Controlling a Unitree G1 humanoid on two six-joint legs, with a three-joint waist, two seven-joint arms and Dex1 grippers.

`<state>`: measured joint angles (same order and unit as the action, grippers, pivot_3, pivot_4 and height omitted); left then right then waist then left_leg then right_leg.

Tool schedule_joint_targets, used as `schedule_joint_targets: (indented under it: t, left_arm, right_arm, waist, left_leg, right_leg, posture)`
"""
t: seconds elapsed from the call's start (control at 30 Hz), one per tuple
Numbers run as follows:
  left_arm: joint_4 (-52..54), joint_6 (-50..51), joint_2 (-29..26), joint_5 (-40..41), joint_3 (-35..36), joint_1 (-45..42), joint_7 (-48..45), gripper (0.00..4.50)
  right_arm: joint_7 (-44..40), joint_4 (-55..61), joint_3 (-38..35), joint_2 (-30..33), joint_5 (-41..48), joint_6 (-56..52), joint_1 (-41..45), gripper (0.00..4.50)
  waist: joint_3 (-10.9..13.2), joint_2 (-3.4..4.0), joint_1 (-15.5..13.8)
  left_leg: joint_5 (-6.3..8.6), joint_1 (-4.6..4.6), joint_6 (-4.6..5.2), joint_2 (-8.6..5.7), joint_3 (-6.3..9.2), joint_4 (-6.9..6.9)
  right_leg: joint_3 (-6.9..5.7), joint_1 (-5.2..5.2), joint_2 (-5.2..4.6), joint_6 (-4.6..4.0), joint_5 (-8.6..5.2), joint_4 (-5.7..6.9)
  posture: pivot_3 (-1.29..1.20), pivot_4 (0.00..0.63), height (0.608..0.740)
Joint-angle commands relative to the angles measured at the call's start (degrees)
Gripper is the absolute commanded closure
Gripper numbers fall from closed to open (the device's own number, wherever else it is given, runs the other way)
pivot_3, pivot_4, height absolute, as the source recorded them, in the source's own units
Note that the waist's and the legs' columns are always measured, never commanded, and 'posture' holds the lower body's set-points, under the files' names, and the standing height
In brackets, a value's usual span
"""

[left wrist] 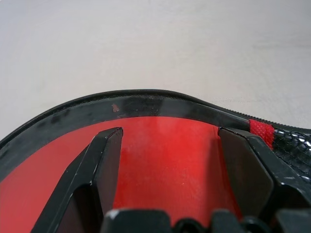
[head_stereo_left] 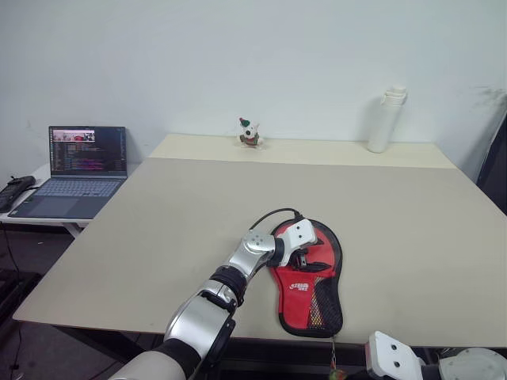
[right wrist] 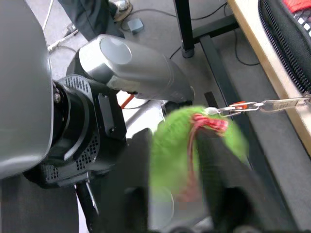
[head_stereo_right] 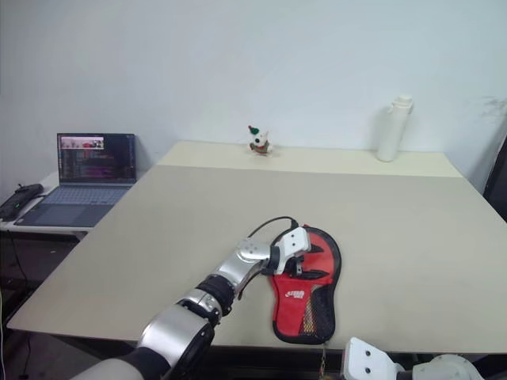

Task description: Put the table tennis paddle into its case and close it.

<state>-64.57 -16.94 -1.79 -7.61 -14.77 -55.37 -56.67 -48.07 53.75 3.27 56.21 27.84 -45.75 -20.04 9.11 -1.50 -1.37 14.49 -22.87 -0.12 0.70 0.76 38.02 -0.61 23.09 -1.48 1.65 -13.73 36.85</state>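
A broad beige matte worktop stands against a plain white wall; a low white side desk adjoins it.

Even, soft indoor light; right wrist view's near foreground is blurred.

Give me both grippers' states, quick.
Left gripper: open, fingers resting on the case.
Right gripper: partly open, cannot tell whether it is moving; a green tassel lies between its fingers.

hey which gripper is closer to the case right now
Left. The left gripper rests on the red face of the case, fingers spread. The right gripper is off the table's near edge, below the case's handle end, by its green zipper charm.
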Motion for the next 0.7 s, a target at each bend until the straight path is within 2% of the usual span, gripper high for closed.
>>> schedule_joint_targets:
  t: [0.03,0.13,0.23,0.33,0.43,0.5,0.6,0.7]
  left_arm:
    - [-2.3,1.3,0.3,-3.0,-2.4,1.6,0.3,1.1]
    - [-1.2,1.1,-0.1,-1.9,-1.6,1.6,-0.6,1.1]
    - [5.0,0.8,-3.8,2.1,0.8,2.7,-6.0,1.1]
    - [16.2,5.3,-9.5,7.5,3.9,6.2,-12.1,1.1]
    - [32.0,14.0,-17.1,13.0,7.1,13.1,-15.8,1.1]
    - [40.4,19.4,-20.5,15.2,8.6,17.2,-15.0,1.1]
    - [53.6,27.0,-25.3,18.5,13.2,25.4,-10.4,1.1]
    - [64.1,32.8,-27.3,21.2,17.2,32.6,-5.5,1.1]
  right_arm:
    - [1.3,2.2,-6.8,-1.9,8.8,-4.1,4.1,2.12]
    - [4.9,-1.4,-12.2,-5.3,14.2,-6.6,11.3,2.12]
    - [7.2,-9.8,-14.4,-7.9,13.2,-4.5,21.2,2.12]
    - [7.0,-17.4,-14.0,-9.8,10.7,-0.2,27.0,2.12]
    - [2.9,-25.8,-12.4,-10.3,8.6,4.6,31.3,2.12]
    - [0.8,-31.0,-11.7,-10.8,8.0,6.6,33.7,2.12]
    - [-2.8,-40.0,-7.6,-11.3,2.5,13.7,38.9,2.12]
    - [-7.1,-47.4,-5.1,-11.3,-0.5,17.8,43.2,2.12]
  waist:
    - [0.0,0.01,0.0]
    - [0.0,-0.04,0.1]
    - [0.1,-0.1,0.2]
    - [0.4,-0.03,1.3]
    - [0.6,0.04,1.9]
    - [0.8,0.11,2.1]
    - [1.0,0.25,1.8]
    - [1.1,0.33,1.6]
  left_leg:
    - [0.0,0.01,0.0,0.0,0.0,0.0]
    - [0.0,0.03,0.0,0.01,0.01,0.02]
    - [0.0,0.01,0.0,0.0,0.0,0.02]
    - [0.0,-0.04,0.0,0.05,-0.05,-0.09]
    - [0.0,-0.05,0.01,0.09,-0.01,-0.19]
    - [0.01,-0.04,0.02,0.33,0.07,-0.22]
    - [0.01,-0.07,0.02,0.39,0.18,-0.21]
    - [0.01,-0.05,0.02,0.35,0.13,-0.15]
  right_leg:
    - [0.01,0.0,0.0,0.0,0.0,0.01]
    - [0.0,-0.03,0.01,0.0,0.01,0.02]
    - [0.02,0.0,0.0,0.0,0.01,0.02]
    - [0.06,0.13,0.06,-0.07,-0.01,0.03]
    - [0.07,0.22,0.23,-0.36,-0.17,0.15]
    - [0.06,0.25,0.33,-0.55,-0.14,0.23]
    - [0.05,0.25,0.34,-0.61,-0.15,0.25]
    - [0.05,0.23,0.29,-0.53,-0.19,0.25]
  posture:
    - [0.0,0.15,0.74]
    - [0.0,0.15,0.74]
    - [0.0,0.15,0.74]
    - [0.0,0.15,0.74]
    - [0.0,0.15,0.74]
    - [0.0,0.15,0.74]
    - [0.0,0.15,0.74]
    - [0.0,0.15,0.74]
